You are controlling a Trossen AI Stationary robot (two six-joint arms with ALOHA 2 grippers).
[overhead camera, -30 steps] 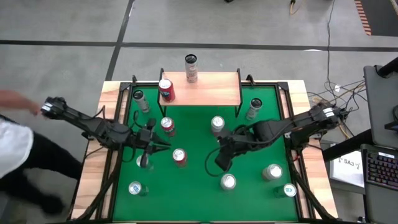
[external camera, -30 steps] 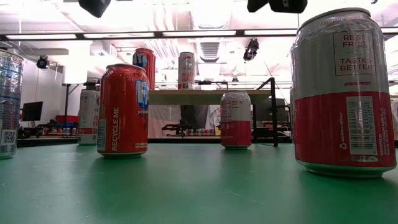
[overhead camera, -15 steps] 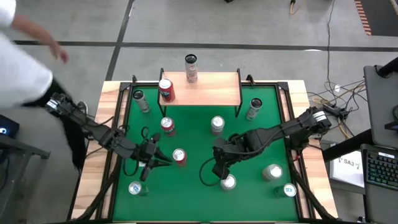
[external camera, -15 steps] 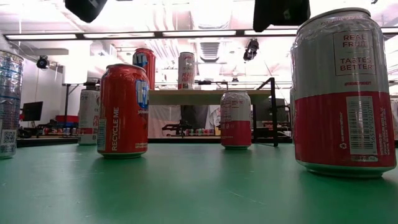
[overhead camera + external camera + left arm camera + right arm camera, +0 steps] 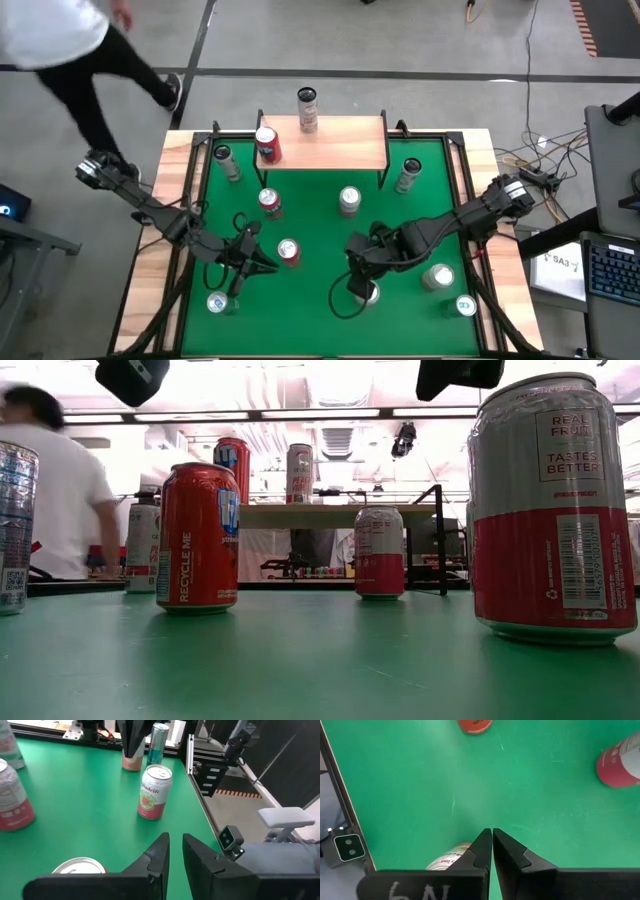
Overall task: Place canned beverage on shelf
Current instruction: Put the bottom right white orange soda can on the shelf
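Note:
The shelf point(image 5: 335, 142) stands at the table's far edge. A red can point(image 5: 267, 145) stands on its left part and a tall can point(image 5: 307, 108) at its far rim. Several more cans stand on the green table. My left gripper point(image 5: 265, 266) point(image 5: 175, 840) hovers over the near left, fingers shut to a thin slit, holding nothing. My right gripper point(image 5: 355, 280) point(image 5: 492, 831) hangs shut and slanting down, close to a white-and-red can point(image 5: 368, 292) point(image 5: 451, 860). It holds nothing.
Loose cans stand around both grippers: a red one point(image 5: 288, 252) between them, one point(image 5: 218, 302) at the near left, and two point(image 5: 438, 277) point(image 5: 466, 306) at the near right. A small camera point(image 5: 230, 839) sits at the table's near edge. A person point(image 5: 60, 40) walks past the far left corner.
Both grippers have moved toward the table's near edge and sunk a little. The left one has also rolled a little. The right one has come close to the white-and-red can. No can has moved. The person has walked from the table's left side toward the far left.

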